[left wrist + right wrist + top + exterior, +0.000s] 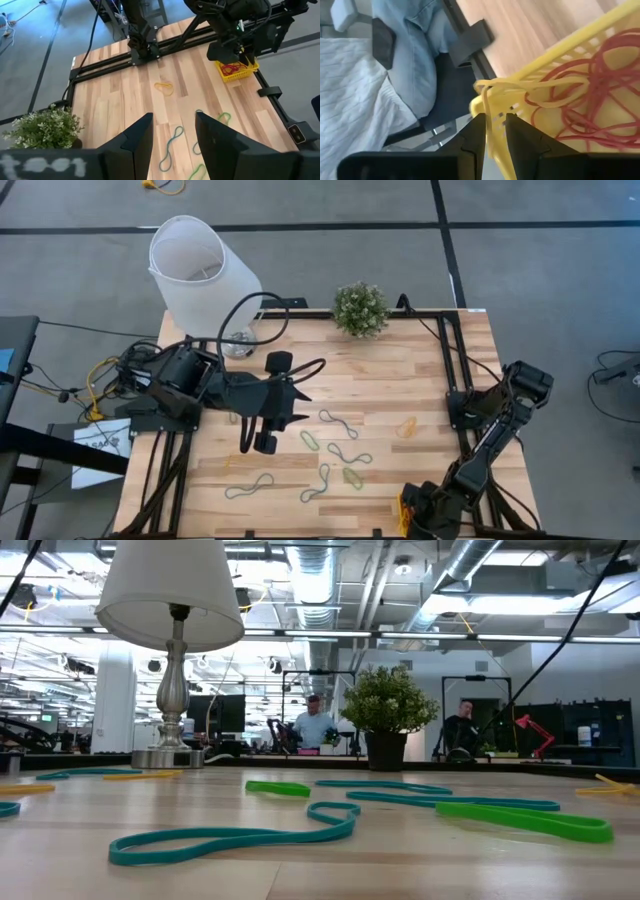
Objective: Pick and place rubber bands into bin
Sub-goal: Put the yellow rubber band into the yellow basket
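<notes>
Fingers (475,137) on my right gripper (492,131) pinched one yellow rubber band (540,87) over the bin (600,45) at the near right corner; my left gripper (172,142) hung partly open, empty, above seven loose bands (337,422).

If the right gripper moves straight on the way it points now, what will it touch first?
Probably the bin. The right gripper points down at its yellow rim, where a yellow rubber band hangs between the fingers. Red rubber bands lie deeper inside; depth is unclear.

Bright even light, blurred foreground
</notes>
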Available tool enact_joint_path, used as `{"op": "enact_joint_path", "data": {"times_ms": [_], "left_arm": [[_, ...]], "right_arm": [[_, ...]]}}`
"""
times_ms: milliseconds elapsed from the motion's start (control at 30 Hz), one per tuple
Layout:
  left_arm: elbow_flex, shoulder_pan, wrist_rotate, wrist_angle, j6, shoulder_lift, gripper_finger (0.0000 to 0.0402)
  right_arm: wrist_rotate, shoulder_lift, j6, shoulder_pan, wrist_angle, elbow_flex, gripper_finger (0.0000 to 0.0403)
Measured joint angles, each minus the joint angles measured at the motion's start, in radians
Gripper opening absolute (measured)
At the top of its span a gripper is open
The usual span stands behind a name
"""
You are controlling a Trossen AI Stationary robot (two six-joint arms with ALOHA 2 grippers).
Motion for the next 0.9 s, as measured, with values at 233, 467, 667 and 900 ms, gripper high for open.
{"op": "enact_joint_path", "data": {"times_ms": [233,467,667,900], "left_arm": [[0.0,0.0,0.001,-0.001,0.0,0.0,0.0138],[0.0,0.0,0.002,-0.001,0.0,0.0,0.0138],[0.0,0.0,0.002,-0.004,0.0,0.0,0.0138],[0.0,0.0,0.002,-0.006,-0.001,0.0,0.0138]], "right_arm": [[0.009,0.0,-0.027,-0.005,-0.019,0.0,0.0009],[-0.013,0.0,-0.027,-0.006,0.006,0.0,0.0003],[-0.047,-0.046,0.011,0.016,-0.013,0.0,0.0001],[0.024,-0.158,0.104,0.065,-0.185,0.0,0.0001]]}}
